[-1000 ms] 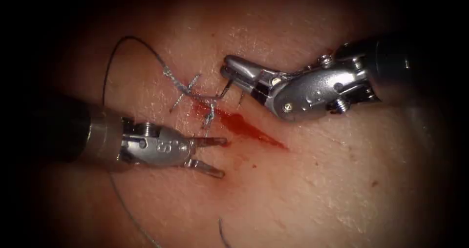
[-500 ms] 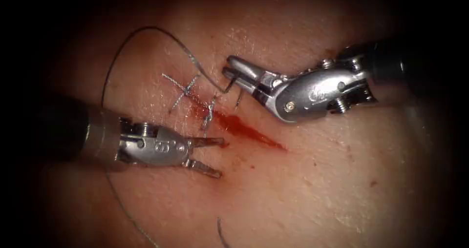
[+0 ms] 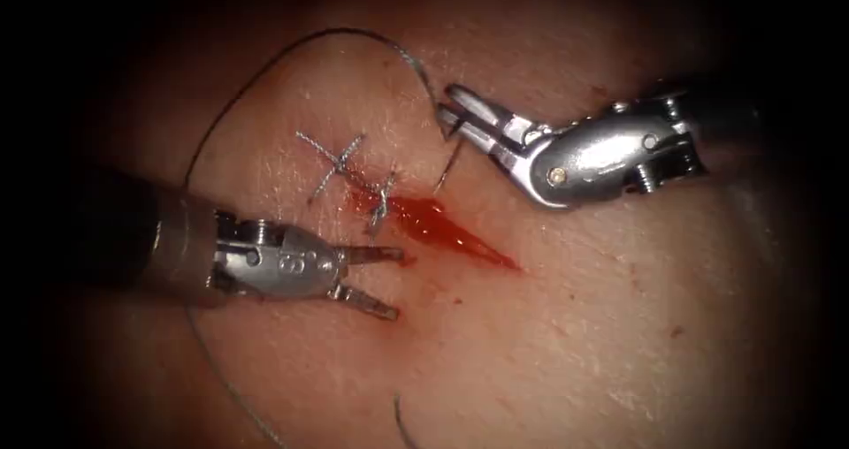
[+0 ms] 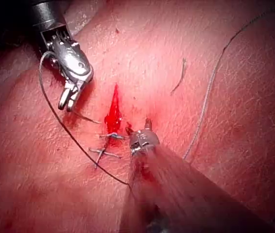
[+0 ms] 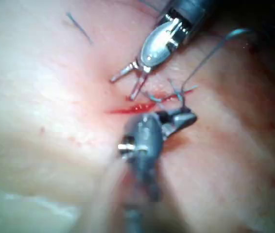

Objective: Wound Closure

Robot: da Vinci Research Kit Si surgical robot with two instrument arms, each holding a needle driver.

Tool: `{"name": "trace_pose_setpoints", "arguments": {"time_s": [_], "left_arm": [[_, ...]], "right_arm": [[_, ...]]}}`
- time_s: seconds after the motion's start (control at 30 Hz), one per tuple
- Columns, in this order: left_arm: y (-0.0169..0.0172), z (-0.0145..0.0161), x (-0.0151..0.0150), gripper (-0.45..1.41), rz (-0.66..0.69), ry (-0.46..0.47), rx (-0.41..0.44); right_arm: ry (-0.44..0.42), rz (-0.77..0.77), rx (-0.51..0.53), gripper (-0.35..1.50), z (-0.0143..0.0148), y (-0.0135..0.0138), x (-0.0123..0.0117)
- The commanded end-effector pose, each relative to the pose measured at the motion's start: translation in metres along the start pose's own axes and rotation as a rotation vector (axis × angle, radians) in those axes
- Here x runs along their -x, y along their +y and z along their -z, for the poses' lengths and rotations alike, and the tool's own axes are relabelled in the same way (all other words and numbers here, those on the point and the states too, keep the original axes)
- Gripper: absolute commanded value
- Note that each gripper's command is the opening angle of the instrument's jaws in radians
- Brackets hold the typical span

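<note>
My right tool (image 3: 453,113) is shut on the curved needle (image 3: 449,164) near its thread end, on the right side of the cut (image 3: 442,228). The needle hangs down from the jaws, and its tip is at the tissue surface beside the cut; I cannot tell if it is still in. Thread (image 3: 292,56) arcs from the needle up and over to the left, then down behind my left tool (image 3: 380,281). That tool is open on the left of the cut and holds nothing. In the left wrist view the right tool (image 4: 68,101) shows with the needle (image 4: 85,118).
Two stitches (image 3: 332,162) (image 3: 382,197) cross the upper end of the cut. Red fluid (image 3: 424,219) lies in the open part below them. A short cut end of thread (image 3: 400,418) lies on the tissue near the bottom edge. The left tool (image 5: 128,80) shows in the right wrist view.
The right tool has moved up and to the right with the needle, its tip still at the tissue surface. The thread loop has swung up and right. The left tool has stayed put.
</note>
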Motion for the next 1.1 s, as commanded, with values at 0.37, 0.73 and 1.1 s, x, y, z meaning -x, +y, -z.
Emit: {"name": "trace_pose_setpoints", "arguments": {"time_s": [0.37,0.73,1.1], "left_arm": [[0.0001,-0.0008,0.0004,0.26,-0.003,-0.001,0.009],[-0.0003,-0.0003,0.0008,0.29,-0.006,0.000,0.013],[-0.0006,0.0001,0.0011,0.31,-0.008,0.001,0.017]], "right_arm": [[0.022,-0.187,-0.001,-0.35,-0.0008,-0.0015,0.0016],[-0.084,-0.531,-0.050,-0.35,-0.0006,-0.0042,0.0036],[-0.234,-0.788,-0.130,-0.35,-0.0005,-0.0071,0.0032]]}}
